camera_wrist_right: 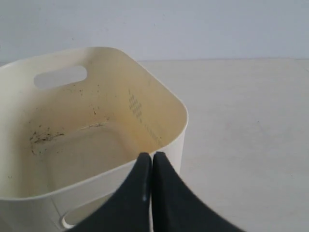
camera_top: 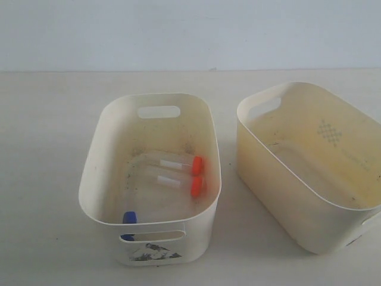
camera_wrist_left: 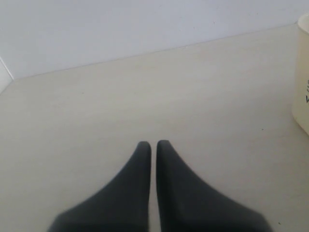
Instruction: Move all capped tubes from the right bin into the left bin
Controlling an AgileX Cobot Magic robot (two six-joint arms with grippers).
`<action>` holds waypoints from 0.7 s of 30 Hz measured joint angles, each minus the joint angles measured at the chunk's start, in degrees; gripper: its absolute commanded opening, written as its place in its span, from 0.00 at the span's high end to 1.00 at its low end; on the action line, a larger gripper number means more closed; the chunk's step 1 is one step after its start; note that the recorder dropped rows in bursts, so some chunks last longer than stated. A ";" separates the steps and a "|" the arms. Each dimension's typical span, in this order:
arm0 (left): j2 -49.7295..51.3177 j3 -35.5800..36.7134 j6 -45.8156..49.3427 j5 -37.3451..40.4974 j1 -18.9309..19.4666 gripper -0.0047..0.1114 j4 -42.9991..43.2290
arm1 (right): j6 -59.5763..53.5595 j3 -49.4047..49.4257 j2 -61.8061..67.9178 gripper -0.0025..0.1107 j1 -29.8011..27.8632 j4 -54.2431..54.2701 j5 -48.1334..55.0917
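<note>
The left bin (camera_top: 95,149), off-white with a dark torn label on its front, holds all three capped tubes. Two orange-capped tubes (camera_top: 178,164) (camera_top: 178,182) lie side by side on its floor. A blue-capped tube (camera_top: 129,217) rests against the near wall. The cream-yellow right bin (camera_top: 268,173) has nothing in it. Neither gripper shows in the exterior view. My left gripper (camera_wrist_left: 153,143) is shut and holds nothing, over bare table, with the left bin's wall (camera_wrist_left: 301,96) off to one side. My right gripper (camera_wrist_right: 152,154) is shut and holds nothing, just outside the right bin's near rim (camera_wrist_right: 179,104).
The two bins stand side by side on a pale table with a narrow gap (camera_top: 229,179) between them. A plain wall (camera_top: 190,30) runs behind the table. Dirt specks mark the right bin's floor (camera_wrist_right: 46,137).
</note>
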 measured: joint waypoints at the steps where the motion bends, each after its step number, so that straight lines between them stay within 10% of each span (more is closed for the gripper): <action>1: 0.00 0.00 0.00 0.00 0.00 0.92 0.00 | -0.30 0.00 0.00 0.98 0.00 0.07 0.44; 21: 0.00 0.00 0.00 0.00 0.00 0.92 0.00 | 2.13 0.25 0.00 0.98 0.00 0.58 1.37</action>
